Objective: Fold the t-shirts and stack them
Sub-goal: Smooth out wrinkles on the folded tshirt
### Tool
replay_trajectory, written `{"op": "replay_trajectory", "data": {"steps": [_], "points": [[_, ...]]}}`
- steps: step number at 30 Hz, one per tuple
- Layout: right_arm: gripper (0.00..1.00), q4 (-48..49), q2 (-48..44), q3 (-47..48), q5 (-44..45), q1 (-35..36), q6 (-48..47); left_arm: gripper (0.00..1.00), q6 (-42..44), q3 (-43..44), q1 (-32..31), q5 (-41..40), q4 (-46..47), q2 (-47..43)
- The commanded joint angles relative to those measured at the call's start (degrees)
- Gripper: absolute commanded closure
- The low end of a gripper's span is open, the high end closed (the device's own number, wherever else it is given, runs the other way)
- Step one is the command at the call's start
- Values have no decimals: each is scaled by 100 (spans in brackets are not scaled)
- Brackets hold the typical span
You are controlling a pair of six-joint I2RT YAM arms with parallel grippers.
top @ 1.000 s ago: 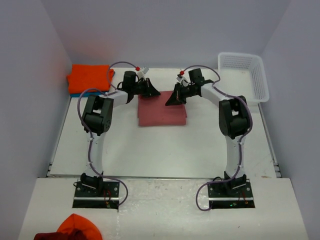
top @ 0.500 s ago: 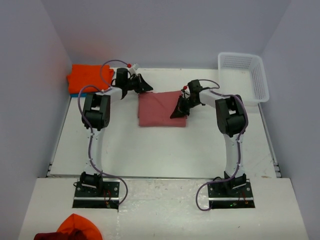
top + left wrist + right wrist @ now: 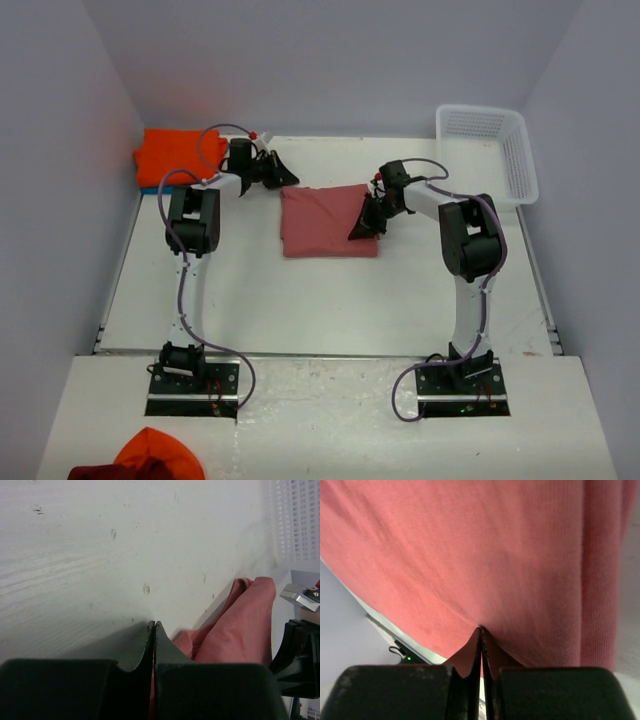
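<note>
A dusty salmon-red t-shirt (image 3: 322, 224) lies folded into a rectangle at mid-table. My left gripper (image 3: 287, 178) is shut, low at the shirt's far left corner; in the left wrist view its tips (image 3: 154, 625) rest by the bare table with the salmon cloth (image 3: 245, 630) just to the right. My right gripper (image 3: 362, 228) is shut with its tips (image 3: 481, 628) pressed into the salmon cloth (image 3: 470, 545) near the shirt's right edge. Nothing is visibly clamped in either. A folded orange t-shirt (image 3: 178, 155) lies on a teal one (image 3: 150, 188) at the far left.
A white lattice basket (image 3: 505, 150) stands at the far right corner, and its wall (image 3: 297, 520) shows in the left wrist view. Orange and dark red cloth (image 3: 150, 455) lies on the near shelf left of the arm bases. Walls close in both sides.
My right gripper has come down from above the shirt's middle, toward me and to the right, onto the cloth. The left gripper has drawn back left. The shirt has shifted slightly right.
</note>
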Motion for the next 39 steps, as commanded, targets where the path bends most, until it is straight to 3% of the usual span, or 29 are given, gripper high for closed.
{"op": "replay_trajectory", "data": {"steps": [1,8,12,26,39], "points": [[100,175,-324,59,-109,8,-473,100,359,-212,43,-355,-253,-393],[100,414,-939,32,-462,8,-755,100,667,-731,52,-751,-499,-1817],[100,-156,-880,829,-77,-10,-843,100,614,-1109,-27,-778,-446,-2362],[100,-1256,1300,3713,285,-256,-1589,100,298,-3315,-1046,-1630,-77,-3514],[100,-1959,2021,4391,715,-335,-1432,100,324,-3966,-1187,-2386,-560,-3954]]}}
